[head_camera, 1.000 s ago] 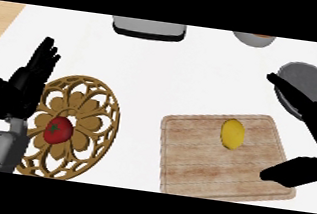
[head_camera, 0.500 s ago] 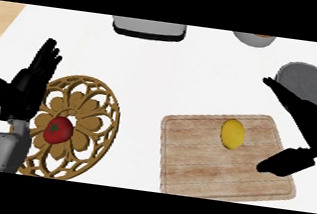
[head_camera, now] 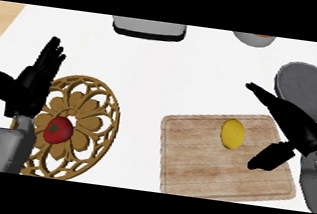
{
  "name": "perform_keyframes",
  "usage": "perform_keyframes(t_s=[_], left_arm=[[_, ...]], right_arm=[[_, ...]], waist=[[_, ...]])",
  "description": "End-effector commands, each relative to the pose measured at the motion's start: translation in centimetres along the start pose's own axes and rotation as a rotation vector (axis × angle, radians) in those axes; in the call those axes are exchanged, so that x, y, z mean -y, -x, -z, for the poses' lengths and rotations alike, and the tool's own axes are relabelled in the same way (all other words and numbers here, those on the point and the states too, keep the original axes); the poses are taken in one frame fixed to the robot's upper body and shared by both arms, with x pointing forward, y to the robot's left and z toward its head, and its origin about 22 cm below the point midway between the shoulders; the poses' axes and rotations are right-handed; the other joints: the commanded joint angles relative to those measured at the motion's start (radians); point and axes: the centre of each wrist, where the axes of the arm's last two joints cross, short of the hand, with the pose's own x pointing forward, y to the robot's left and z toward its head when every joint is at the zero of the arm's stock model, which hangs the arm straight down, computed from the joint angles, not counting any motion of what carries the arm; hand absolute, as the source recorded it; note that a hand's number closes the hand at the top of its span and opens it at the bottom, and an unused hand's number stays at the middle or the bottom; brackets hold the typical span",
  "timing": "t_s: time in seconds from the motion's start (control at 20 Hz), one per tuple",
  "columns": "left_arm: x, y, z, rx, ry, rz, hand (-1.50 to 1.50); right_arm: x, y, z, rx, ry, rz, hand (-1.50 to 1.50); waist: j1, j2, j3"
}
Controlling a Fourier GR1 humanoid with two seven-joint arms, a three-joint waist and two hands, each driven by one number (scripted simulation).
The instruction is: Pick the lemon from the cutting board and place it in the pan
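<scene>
Lemon on cutting board; right hand spread beside it.
Lemon [head_camera: 233,133] lies on the upper middle of the cutting board [head_camera: 206,168], apart from the grey pan [head_camera: 310,91] at the worktop's [head_camera: 174,66] right edge. Right hand [head_camera: 299,128] is over the board's right edge, fingers straight, thumb held wide, just beside the lemon. Left hand [head_camera: 26,86] rests open at left, fingers up, by a carved wooden round [head_camera: 85,119].
</scene>
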Motion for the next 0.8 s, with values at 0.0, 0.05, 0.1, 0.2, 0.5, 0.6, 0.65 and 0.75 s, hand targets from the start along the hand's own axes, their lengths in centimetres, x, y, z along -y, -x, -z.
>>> perform_keyframes(t_s=[0.0,0.05,0.1,0.2,0.5,0.6,0.65,0.75], left_arm=[[-0.7,-1.2,-0.6,0.009,-0.014,0.009,0.0],[-0.9,1.0,-0.3,0.009,-0.009,0.001,0.0],[1.0,-0.4,1.3,0.002,-0.007,0.015,0.0],[0.5,-0.7,-0.6,0.008,-0.018,0.004,0.0],[-0.7,-0.1,-0.9,0.0,-0.016,0.008,0.0],[-0.6,-0.7,-0.5,-0.008,-0.01,-0.011,0.0],[1.9,-0.5,0.8,0.003,0.014,0.011,0.0],[-0.7,-1.0,-0.5,0.005,0.005,0.003,0.0]], right_arm=[[-2.2,0.1,-0.2,0.009,-0.014,-0.016,-1.5],[-2.7,-0.8,0.9,-0.003,-0.021,-0.031,-1.5],[-4.0,-1.1,-0.1,-0.002,-0.025,-0.037,-1.5],[0.5,-1.6,0.5,-0.025,-0.027,-0.048,-1.5],[-4.2,-1.0,2.3,-0.135,-0.084,-0.205,-1.5],[-2.0,0.2,3.2,-0.129,-0.097,-0.202,-1.5],[-3.4,-1.3,2.8,-0.148,-0.111,-0.222,-1.5],[-2.5,-1.6,2.6,-0.169,-0.106,-0.221,-1.5]], waist=[[-0.001,-0.001,0.0],[-0.001,0.0,0.0],[-0.006,0.0,0.0],[0.0,-0.001,0.0],[0.001,0.0,0.0],[0.002,0.0,0.0],[-0.003,0.0,0.0],[0.0,-0.001,0.0]])
